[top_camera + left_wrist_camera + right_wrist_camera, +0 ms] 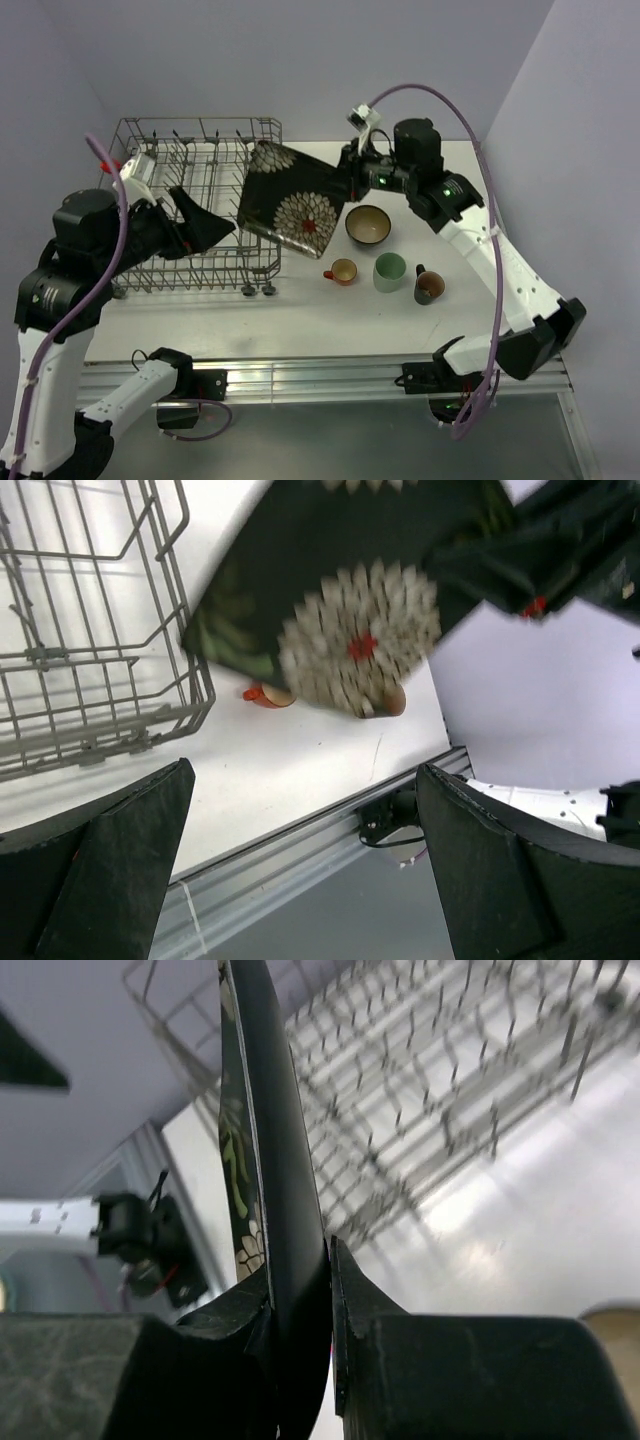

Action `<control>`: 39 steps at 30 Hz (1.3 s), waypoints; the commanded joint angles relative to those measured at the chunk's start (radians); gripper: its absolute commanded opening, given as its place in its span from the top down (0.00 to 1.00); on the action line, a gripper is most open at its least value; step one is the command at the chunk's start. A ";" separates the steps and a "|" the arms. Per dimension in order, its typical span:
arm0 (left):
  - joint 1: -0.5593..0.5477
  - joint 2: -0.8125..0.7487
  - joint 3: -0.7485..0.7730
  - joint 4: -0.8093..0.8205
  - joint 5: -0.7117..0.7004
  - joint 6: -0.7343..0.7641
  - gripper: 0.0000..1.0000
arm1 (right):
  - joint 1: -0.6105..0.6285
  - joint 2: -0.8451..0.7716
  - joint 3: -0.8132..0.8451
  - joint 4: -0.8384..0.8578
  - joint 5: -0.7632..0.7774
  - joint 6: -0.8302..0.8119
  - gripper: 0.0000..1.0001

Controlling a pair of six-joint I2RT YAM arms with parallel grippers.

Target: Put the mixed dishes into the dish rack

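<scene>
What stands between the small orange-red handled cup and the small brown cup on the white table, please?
The pale green mug stands upright between them, mouth up. The top external view shows this.

We see the rack (215, 165) on the left of the table (300, 320). The plate (293, 200) is up off the table at the rack's right end, with the right gripper (345, 185) pinching its right edge. The bowl (368, 225) sits just right of the plate, and in front of the bowl stand the handled cup (342, 271) on the left, the mug (389, 271) in the middle and the small cup (428, 287) on the right.
</scene>
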 commanded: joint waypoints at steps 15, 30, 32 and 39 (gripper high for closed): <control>0.002 -0.191 -0.049 -0.220 -0.012 -0.044 0.01 | 0.180 0.548 0.644 0.277 0.248 -0.622 1.00; 0.001 -0.239 -0.137 -0.228 -0.037 -0.074 0.01 | 0.220 0.774 0.818 0.499 0.276 -0.851 1.00; 0.001 -0.228 -0.148 -0.214 -0.047 -0.076 0.01 | 0.214 0.794 0.836 0.506 0.259 -0.872 1.00; 0.001 -0.255 -0.225 -0.194 -0.090 -0.126 0.01 | 0.214 0.919 0.863 0.702 0.173 -0.868 1.00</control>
